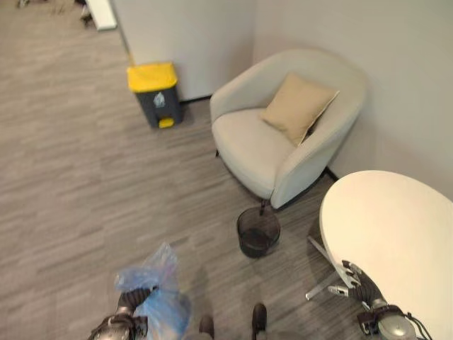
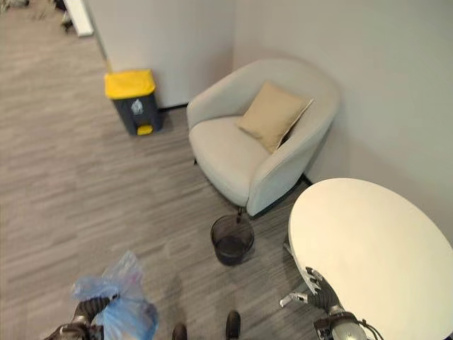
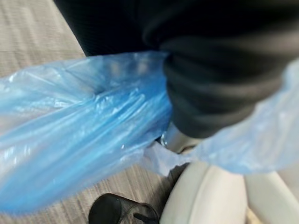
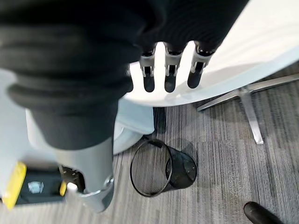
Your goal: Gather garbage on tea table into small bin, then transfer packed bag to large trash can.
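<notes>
A blue plastic bag (image 1: 161,287) hangs at the lower left, and my left hand (image 1: 133,300) is shut on its gathered neck. In the left wrist view the bag (image 3: 84,140) stretches across right beside the dark wrist cover. The small black mesh bin (image 1: 257,231) stands on the floor between the armchair and the table, with no bag in it. The large grey trash can with a yellow lid (image 1: 156,94) stands by the far wall. My right hand (image 1: 352,275) hangs at the table's near edge, its fingers (image 4: 170,70) straight and holding nothing.
A round white tea table (image 1: 396,234) on a metal star base fills the right side; its top is bare. A beige armchair (image 1: 248,145) with a tan cushion (image 1: 297,106) sits against the wall. Grey carpet stretches between me and the yellow-lidded can.
</notes>
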